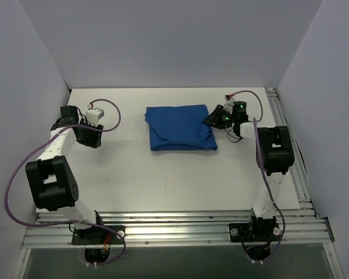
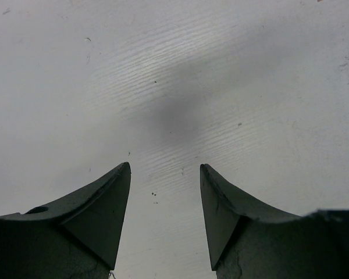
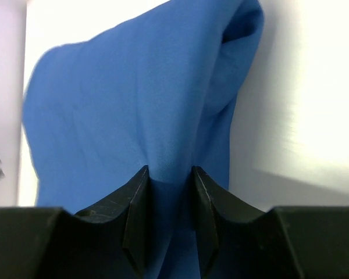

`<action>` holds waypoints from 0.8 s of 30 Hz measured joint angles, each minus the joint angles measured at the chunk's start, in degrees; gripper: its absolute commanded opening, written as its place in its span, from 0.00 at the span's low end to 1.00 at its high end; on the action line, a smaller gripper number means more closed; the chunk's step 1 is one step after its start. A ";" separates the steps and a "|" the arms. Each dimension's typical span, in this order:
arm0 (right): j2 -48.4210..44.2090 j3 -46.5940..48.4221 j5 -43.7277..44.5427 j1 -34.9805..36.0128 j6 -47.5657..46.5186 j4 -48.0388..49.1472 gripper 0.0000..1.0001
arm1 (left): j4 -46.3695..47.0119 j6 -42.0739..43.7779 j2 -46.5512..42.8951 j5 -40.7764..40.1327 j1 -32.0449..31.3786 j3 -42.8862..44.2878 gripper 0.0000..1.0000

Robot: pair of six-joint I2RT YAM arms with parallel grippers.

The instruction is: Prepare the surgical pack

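Right pincer [image 3: 168, 177] is clamped onto the blue parcel [image 1: 180, 127]. In the wrist view a fold of the blue cloth fills the gap btw. the two dark fingers [image 3: 135, 215], both pressing against it. Grip sits at the parcel's right edge, approx. the far right corner seen from above. Cloth rises from the pinch in a rounded hump w/ a deep crease on its right side. White bench [image 1: 163, 174] shows past it on the right.

Left pincer [image 2: 164, 170] is open, jaws apart, nothing btw. them. Under it there's only bare bench w/ faint scratches, specks and a soft dark shadow. From above, left arm [image 1: 52, 174] is folded back on the left side, wrist over the far left part of the bench, well apart from the parcel.

Parcel lies on the bench, centre-far area, btw. the two arms, nearer the right one. Roughly rectangular, folded shut, fairly flat, w/ wrinkles along the near edge. Near right corner bulges out a bit. Contents can't be seen.

Misc.: purple cable [image 1: 7, 192] loops along each arm. Aluminium rails [image 1: 180, 221] at the near edge carry both bases, w/ more rail down the right side. Pale walls [image 1: 163, 40] on three sides.
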 measured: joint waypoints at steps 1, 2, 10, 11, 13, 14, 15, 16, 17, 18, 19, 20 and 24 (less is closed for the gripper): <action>-1.55 -3.21 -0.02 -2.60 2.14 2.27 0.00 | -0.02 0.04 0.00 0.00 0.00 0.00 0.60; -3.02 -6.49 0.15 -5.44 4.70 4.85 0.00 | -0.02 0.07 0.00 0.00 0.00 0.00 0.60; -15.32 -32.48 11.32 -27.10 21.14 26.34 0.00 | 0.02 0.07 0.02 -0.02 0.00 0.00 0.60; -16.74 -34.69 14.27 -27.67 22.27 27.78 0.00 | 0.00 0.04 0.02 -0.02 0.00 0.00 0.60; -19.06 -39.32 19.71 -27.12 25.38 31.56 0.00 | 0.00 -0.07 0.02 0.04 0.00 0.00 0.60; -20.20 -42.73 22.91 -26.03 27.98 34.93 0.00 | 0.00 -0.15 0.02 0.04 0.00 0.00 0.60; -20.96 -45.05 25.03 -24.98 29.94 37.16 0.00 | -0.02 -0.24 0.02 0.15 0.00 0.00 0.60; -21.84 -47.54 28.28 -23.39 32.26 39.50 0.00 | 0.00 -0.37 0.02 0.26 0.00 0.00 0.61; -22.62 -49.42 31.47 -21.62 34.32 41.11 0.00 | 0.00 -0.48 0.02 0.39 0.00 0.00 0.61; -23.26 -50.88 35.21 -19.43 36.50 42.29 0.00 | 0.00 -0.61 0.02 0.57 0.00 0.02 0.61; -23.54 -51.58 38.45 -17.51 38.14 42.84 0.00 | -0.02 -0.68 0.02 0.68 0.00 0.02 0.61; -23.63 -51.89 42.62 -15.26 39.65 43.10 0.00 | -0.02 -0.74 0.02 0.74 0.00 0.02 0.61; -21.86 -49.64 55.52 -6.43 43.63 41.88 0.00 | -0.04 -1.11 0.00 1.11 0.00 0.02 0.61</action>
